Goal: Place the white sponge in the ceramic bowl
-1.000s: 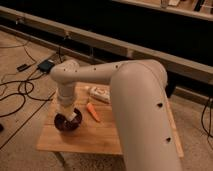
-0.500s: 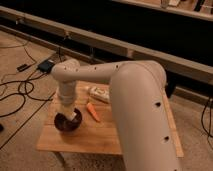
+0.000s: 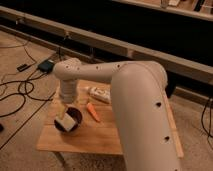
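Observation:
The dark purple ceramic bowl (image 3: 77, 116) sits on the left part of the wooden table (image 3: 107, 137). The white sponge (image 3: 65, 123) is a small off-white block that shows tilted inside the bowl's rim, at its left side. My gripper (image 3: 63, 112) hangs straight down from the white arm's wrist, directly above the bowl and right over the sponge. I cannot tell whether the gripper still touches the sponge. The large white arm covers the right half of the table.
An orange carrot-shaped object (image 3: 92, 111) lies just right of the bowl. A white tube with red markings (image 3: 100, 94) lies behind it. Black cables (image 3: 20, 90) and a small box (image 3: 47, 65) lie on the floor to the left.

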